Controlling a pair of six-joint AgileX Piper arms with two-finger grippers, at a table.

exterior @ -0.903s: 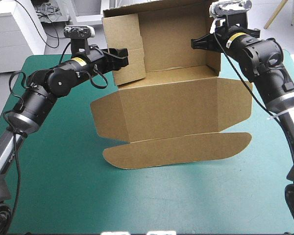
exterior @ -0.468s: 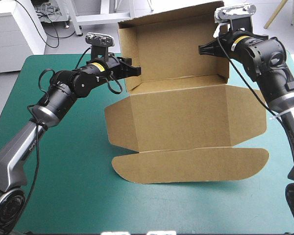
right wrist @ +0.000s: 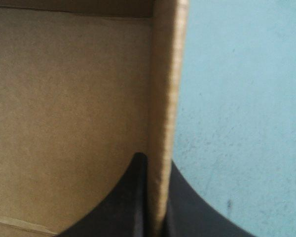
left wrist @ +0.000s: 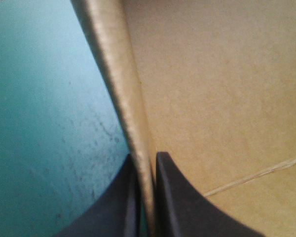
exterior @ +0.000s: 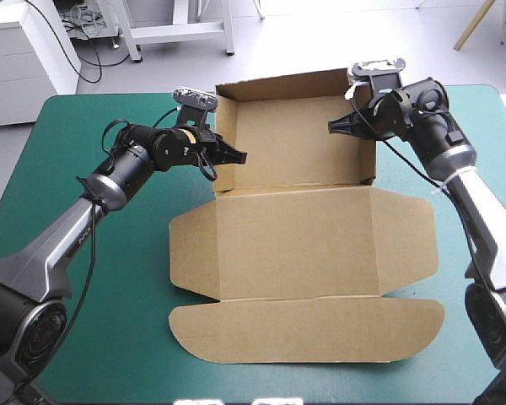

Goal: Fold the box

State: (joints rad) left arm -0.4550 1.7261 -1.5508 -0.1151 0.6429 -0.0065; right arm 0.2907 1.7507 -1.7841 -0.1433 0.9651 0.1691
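To the left of the box [exterior: 295,228] we find a broad bare stretch of the teal-green cover [exterior: 93,321], open from the table's left edge and widest toward the near corner. The box is being lowered over the middle of the table. It forms an open tray toward the far edge, walls raised, with its lid [exterior: 299,245] hanging open above the cover toward the near edge. The lid ends in a rounded flap [exterior: 308,329] that hangs near that edge. The left gripper [exterior: 234,157] is at the tray's left wall [exterior: 225,114]. In the left wrist view its black fingers [left wrist: 187,207] are all but closed, one on the outer face of the wall and one on the inner, with the board pinched between them. The right gripper [exterior: 336,126] is at the right wall [exterior: 368,160]. We read the same pinch in the right wrist view, with one finger on each face of the board. Right of the box, a narrower strip of bare cover runs to the table's right edge.
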